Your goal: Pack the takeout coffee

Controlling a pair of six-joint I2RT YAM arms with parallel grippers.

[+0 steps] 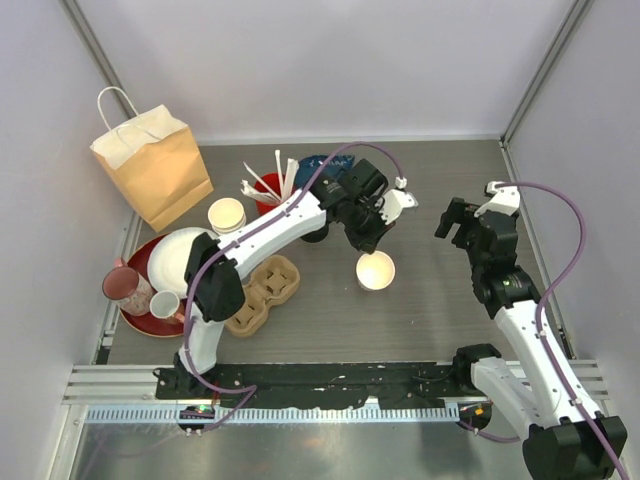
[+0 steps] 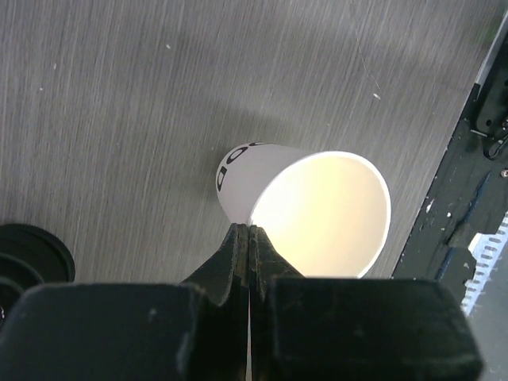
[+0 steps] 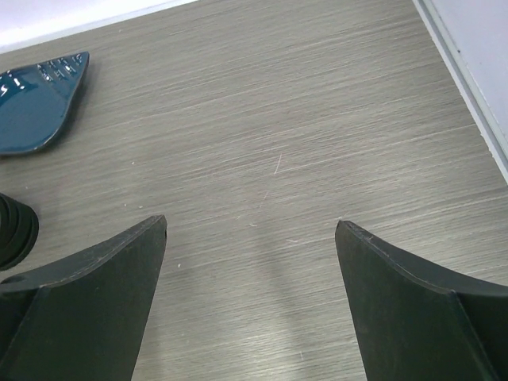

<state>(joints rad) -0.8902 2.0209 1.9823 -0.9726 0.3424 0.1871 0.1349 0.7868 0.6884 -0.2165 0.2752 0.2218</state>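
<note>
A white paper takeout coffee cup (image 1: pixel 376 270) with no lid is in the middle of the table. In the left wrist view its open mouth (image 2: pixel 329 214) faces the camera and black print shows on its outer wall. My left gripper (image 1: pixel 377 241) (image 2: pixel 248 230) is shut, its tips pinching the near rim with one finger outside the wall and one inside. My right gripper (image 1: pixel 470 215) (image 3: pixel 250 225) hangs open over bare table to the right, with nothing between its fingers. Black lids (image 2: pixel 24 255) lie to the left of the cup.
A brown paper bag (image 1: pixel 155 165) stands at the back left. A cardboard cup carrier (image 1: pixel 262 290), another paper cup (image 1: pixel 227 215), a red cup of white sticks (image 1: pixel 270 190), a teal tray (image 3: pixel 36 99), and a red plate (image 1: pixel 133 322) with a pink mug and a white mug lie left.
</note>
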